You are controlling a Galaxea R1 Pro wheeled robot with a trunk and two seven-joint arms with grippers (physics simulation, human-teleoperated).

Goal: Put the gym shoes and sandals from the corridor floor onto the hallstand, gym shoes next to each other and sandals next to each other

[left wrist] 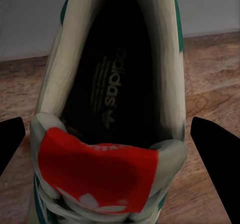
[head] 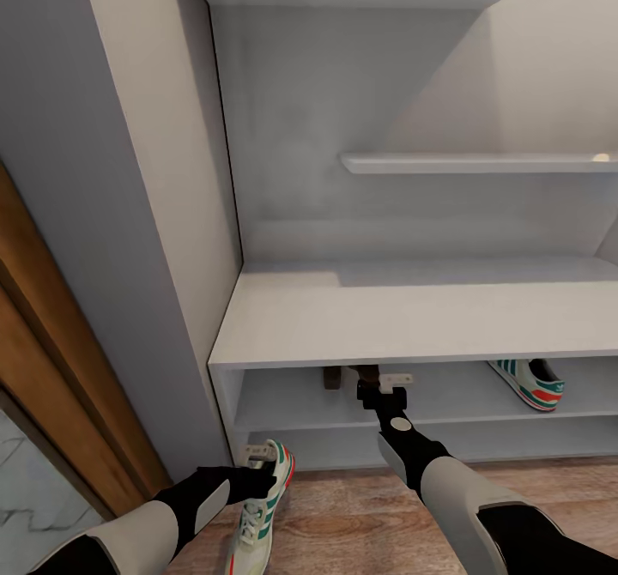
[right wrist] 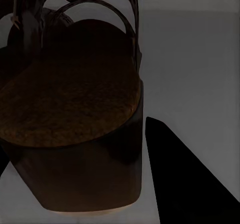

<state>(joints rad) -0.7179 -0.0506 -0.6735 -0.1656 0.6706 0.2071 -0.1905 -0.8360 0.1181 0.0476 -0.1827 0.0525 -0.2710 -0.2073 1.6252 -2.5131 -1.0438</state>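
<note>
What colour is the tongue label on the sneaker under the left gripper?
Red-orange with a white logo, on the gym shoe; clearest in the left wrist view.

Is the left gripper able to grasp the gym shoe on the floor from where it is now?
Probably yes: the left gripper is open with its fingers either side of the gym shoe, nothing between them.

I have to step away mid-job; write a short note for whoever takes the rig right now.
Left gripper: open, its fingers on either side of a sneaker that lies on the floor in front of the rack; not lifted.
Right gripper: reaching into the upper low shelf, at a sandal that rests on it; whether it grips the sandal cannot be told.
Done: the other sneaker is on that shelf, to the right.
Left: shelve the floor sneaker beside its mate; the second sandal is already on the shelf by the first.
</note>
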